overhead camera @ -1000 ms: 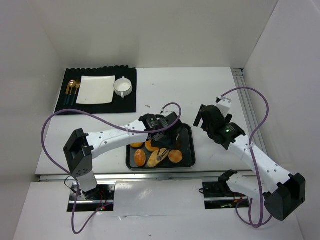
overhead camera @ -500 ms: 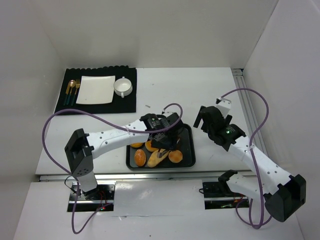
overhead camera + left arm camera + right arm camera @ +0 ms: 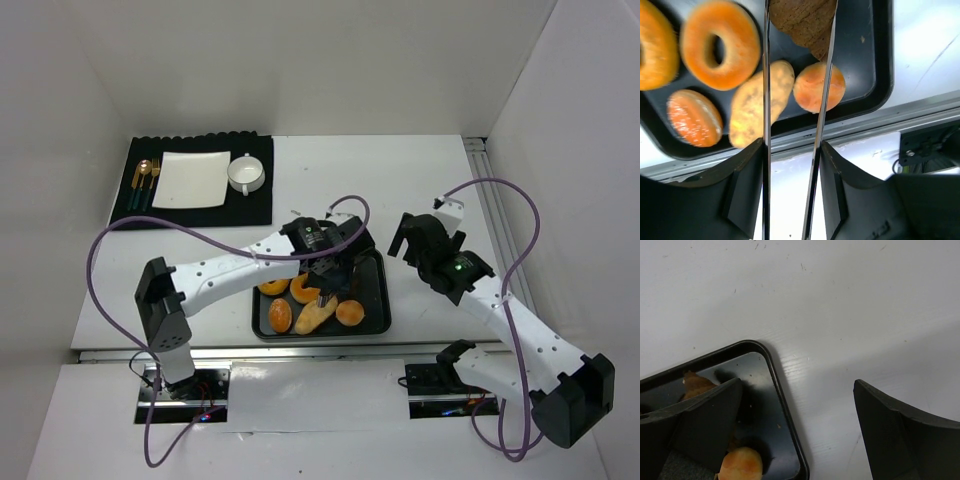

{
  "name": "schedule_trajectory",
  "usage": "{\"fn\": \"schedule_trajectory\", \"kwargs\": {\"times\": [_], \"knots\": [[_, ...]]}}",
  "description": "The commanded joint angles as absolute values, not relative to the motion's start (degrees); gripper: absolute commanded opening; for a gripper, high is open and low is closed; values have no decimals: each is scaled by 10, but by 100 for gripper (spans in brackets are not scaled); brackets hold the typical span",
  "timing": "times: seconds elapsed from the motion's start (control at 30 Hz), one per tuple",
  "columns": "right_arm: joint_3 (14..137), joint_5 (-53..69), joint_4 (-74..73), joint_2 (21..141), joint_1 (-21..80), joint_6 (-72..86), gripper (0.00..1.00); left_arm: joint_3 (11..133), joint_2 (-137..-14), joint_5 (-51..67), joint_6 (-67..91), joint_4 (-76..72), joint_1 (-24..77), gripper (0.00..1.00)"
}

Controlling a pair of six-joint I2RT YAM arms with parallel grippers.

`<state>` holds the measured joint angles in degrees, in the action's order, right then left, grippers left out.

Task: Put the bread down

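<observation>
A black tray holds several breads: two ring-shaped ones, a long roll, a round bun and another bun. My left gripper is shut on a pair of metal tongs. The tong blades pinch a dark brown slice of bread at their tips, above the tray's right half. In the top view my left gripper hangs over the tray. My right gripper is open and holds nothing. It hovers over the bare table just beyond the tray's far right corner.
At the back left lies a black mat with a white square plate, a white cup and gold cutlery. A metal rail runs along the right wall. White walls close in both sides.
The tong blades have drawn closer together onto the brown slice. The left gripper has risen slightly. The right arm barely moved.
</observation>
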<state>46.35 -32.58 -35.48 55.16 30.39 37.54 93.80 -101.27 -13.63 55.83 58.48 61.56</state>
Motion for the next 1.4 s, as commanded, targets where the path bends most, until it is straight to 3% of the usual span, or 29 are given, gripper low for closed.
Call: {"fn": "schedule_trajectory", "kwargs": {"times": [0.0,0.17,0.47,0.6,0.73,1.1,1.37], "knots": [[461,-336,-328,535,308,369,99,998,-955,-199,566,649,618,43],[461,-325,-316,535,308,359,99,976,-881,-213,533,665,527,42],[468,-325,-304,547,308,353,99,919,-750,-222,361,507,199,45],[473,-314,-294,560,308,353,99,904,-796,-170,324,422,45,43],[484,-320,-294,579,308,353,99,954,-895,-79,322,390,-31,40],[501,-331,-299,622,308,353,99,1032,-1083,-47,310,326,-49,40],[501,-326,-294,639,308,348,99,1086,-1156,-55,280,365,-49,61]]}}
